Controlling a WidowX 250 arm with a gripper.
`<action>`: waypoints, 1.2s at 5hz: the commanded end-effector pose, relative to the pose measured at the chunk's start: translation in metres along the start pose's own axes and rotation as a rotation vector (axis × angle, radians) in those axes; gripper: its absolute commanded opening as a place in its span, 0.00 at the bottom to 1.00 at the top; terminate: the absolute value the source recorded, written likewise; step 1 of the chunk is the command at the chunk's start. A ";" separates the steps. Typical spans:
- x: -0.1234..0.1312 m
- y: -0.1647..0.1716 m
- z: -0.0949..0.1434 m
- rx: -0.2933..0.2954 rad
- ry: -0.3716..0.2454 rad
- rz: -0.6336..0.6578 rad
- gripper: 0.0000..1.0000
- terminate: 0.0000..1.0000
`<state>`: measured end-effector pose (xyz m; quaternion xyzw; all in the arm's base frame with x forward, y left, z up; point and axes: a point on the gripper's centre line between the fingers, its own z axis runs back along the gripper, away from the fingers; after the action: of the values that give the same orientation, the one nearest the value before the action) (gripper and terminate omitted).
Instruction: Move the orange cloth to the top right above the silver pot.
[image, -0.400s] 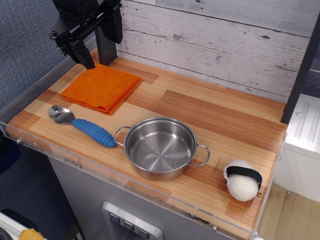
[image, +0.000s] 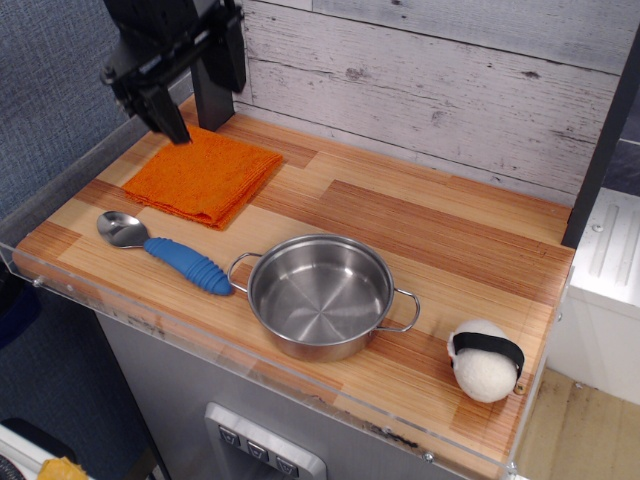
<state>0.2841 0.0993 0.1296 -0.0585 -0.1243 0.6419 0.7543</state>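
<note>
The orange cloth (image: 203, 173) lies folded flat at the back left of the wooden counter. The silver pot (image: 321, 294) stands empty near the front edge, to the right of and nearer than the cloth. My gripper (image: 208, 108) hangs over the cloth's far corner with its jaws apart and nothing in them. Its left finger (image: 168, 115) points down just above the cloth's back edge. It does not touch the fabric.
A metal spoon with a blue handle (image: 165, 249) lies left of the pot, just in front of the cloth. A white ball with a black band (image: 485, 360) sits at the front right. A plank wall (image: 430, 90) backs the counter, and a dark post (image: 605, 130) stands at the right.
The gripper has barely moved above the cloth's far corner. The cloth, pot and spoon have not moved.
</note>
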 end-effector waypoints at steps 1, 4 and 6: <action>0.072 -0.016 -0.010 -0.010 -0.031 0.150 1.00 0.00; 0.098 -0.016 -0.067 0.074 -0.052 0.169 1.00 0.00; 0.084 -0.017 -0.095 0.116 -0.072 0.177 1.00 0.00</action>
<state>0.3338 0.1813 0.0341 0.0067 -0.0843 0.7162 0.6928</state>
